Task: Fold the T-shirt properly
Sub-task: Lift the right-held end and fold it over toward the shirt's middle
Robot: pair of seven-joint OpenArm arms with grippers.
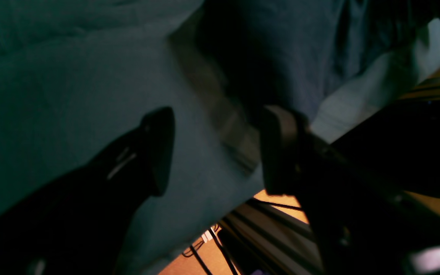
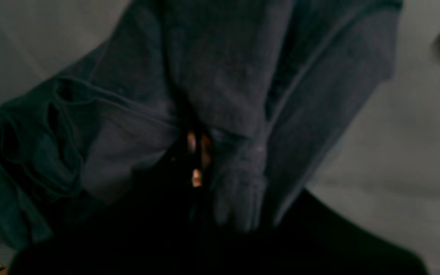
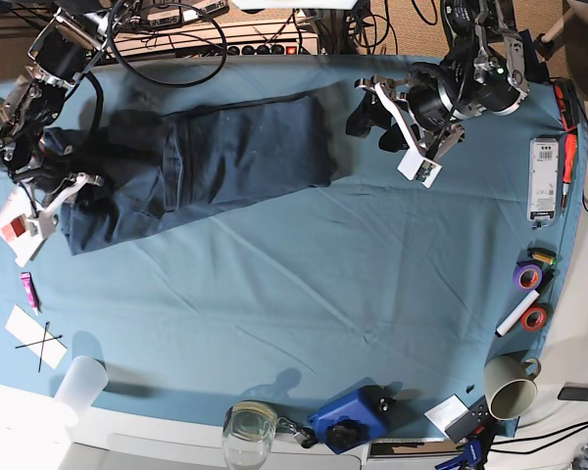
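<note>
A: Report right tool status.

B: Jaws nearly together, clamped on a bunched fold of the T-shirt; dark cloth drapes over both fingers in the right wrist view.

A: Left tool?

B: Jaws about half open, nothing between them. It hangs above the teal tablecloth, just beside the T-shirt's edge.

A: T-shirt location?

B: On the desk toward 10 o'clock in the base view, partly folded, lying lengthwise from 9 toward 1 o'clock. The left tool sits at 1 o'clock, the right tool at 9 o'clock.
</note>
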